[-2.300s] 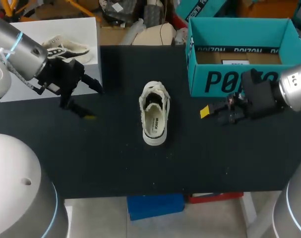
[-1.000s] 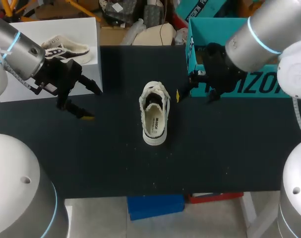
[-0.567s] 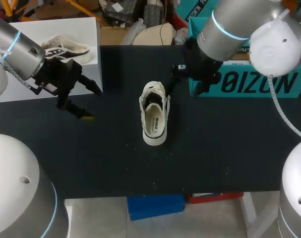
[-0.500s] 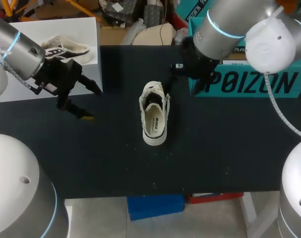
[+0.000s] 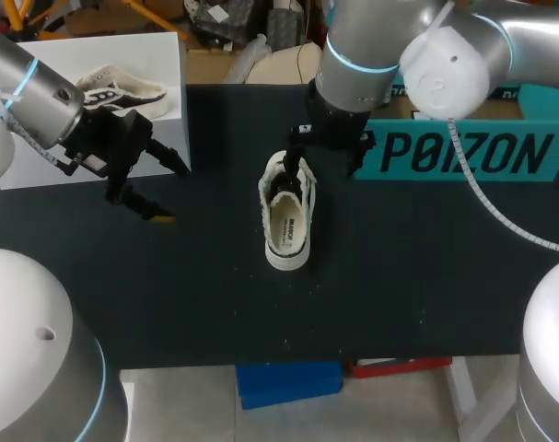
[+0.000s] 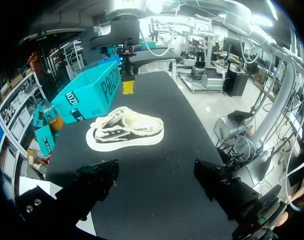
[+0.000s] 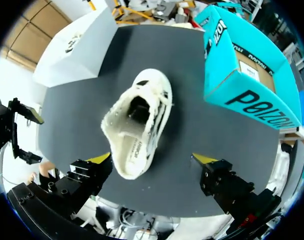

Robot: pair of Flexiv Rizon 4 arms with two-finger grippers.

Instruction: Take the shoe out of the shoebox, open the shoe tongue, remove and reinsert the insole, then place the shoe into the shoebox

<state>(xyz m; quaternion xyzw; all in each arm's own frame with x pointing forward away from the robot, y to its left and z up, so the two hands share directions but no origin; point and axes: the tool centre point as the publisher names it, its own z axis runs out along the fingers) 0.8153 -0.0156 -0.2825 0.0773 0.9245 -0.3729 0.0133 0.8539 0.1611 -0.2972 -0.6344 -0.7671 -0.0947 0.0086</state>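
Note:
A cream shoe (image 5: pixel 286 216) lies on the black table (image 5: pixel 417 276), its toe toward the back edge and its laces loose. My right gripper (image 5: pixel 325 155) hangs open over the shoe's far end. In the right wrist view the shoe (image 7: pixel 136 125) lies ahead of and between that gripper's (image 7: pixel 152 160) spread yellow-tipped fingers, which do not touch it. The teal shoebox (image 5: pixel 463 152) stands open at the back right. My left gripper (image 5: pixel 173 189) is open, well to the left of the shoe. In its own view this gripper (image 6: pixel 162 185) faces the shoe (image 6: pixel 125 134) side-on.
A white box (image 5: pixel 40 120) stands at the back left corner, with a second shoe (image 5: pixel 122 87) on it. My right arm (image 5: pixel 417 64) crosses above the shoebox and hides part of it. Bare black table lies in front of and to the right of the shoe.
My right arm swung left from beside the shoebox to above the shoe's far end, its gripper still open. The left arm and the shoe have not moved.

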